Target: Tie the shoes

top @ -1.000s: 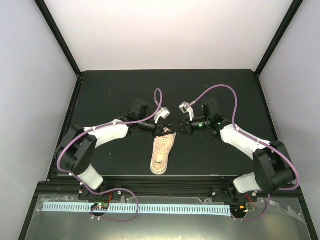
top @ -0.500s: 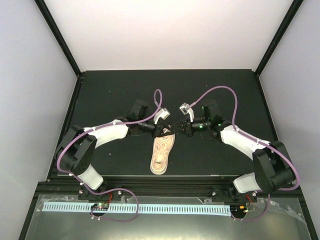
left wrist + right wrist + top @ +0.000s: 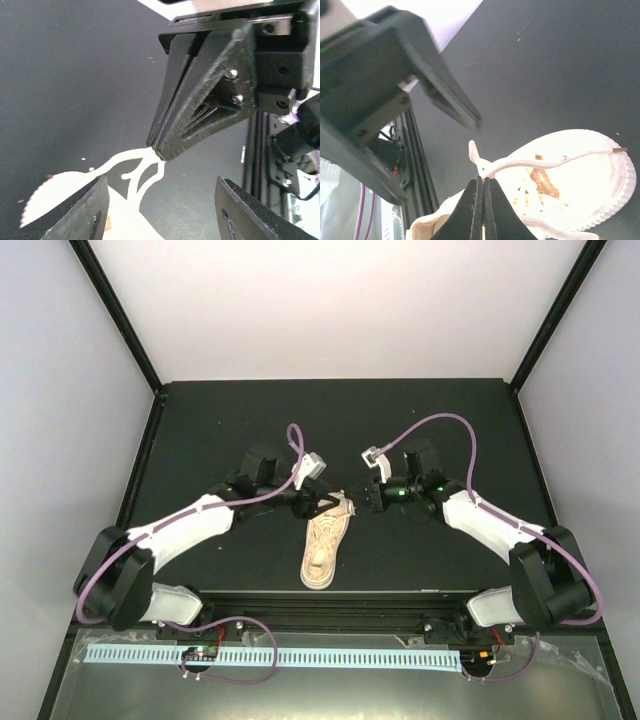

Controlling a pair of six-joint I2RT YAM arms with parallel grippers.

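Observation:
The beige shoe point(image 3: 324, 545) lies on the black table point(image 3: 220, 430) between the arms, its thin off-white laces point(image 3: 134, 172) lifted above its far end. My right gripper point(image 3: 483, 181) is shut, pinching the laces point(image 3: 520, 162) just above the shoe point(image 3: 580, 165). From the left wrist view, its closed fingers point(image 3: 195, 105) hold the strands at their tip. My left gripper point(image 3: 161, 181) is open, its fingers point(image 3: 75, 210) standing on either side below the pinched laces and touching nothing. From above, the left gripper point(image 3: 327, 505) and the right gripper point(image 3: 360, 497) face each other over the shoe's far end.
The black aluminium rail point(image 3: 320, 615) runs along the near edge of the table under both arm bases. White walls point(image 3: 330, 310) close the workspace at the back and sides. Purple cables point(image 3: 440, 425) loop above both wrists.
My left gripper has opened and let go of the laces, and its arm has swung higher and back to the left. The right gripper closed on the laces and stays there.

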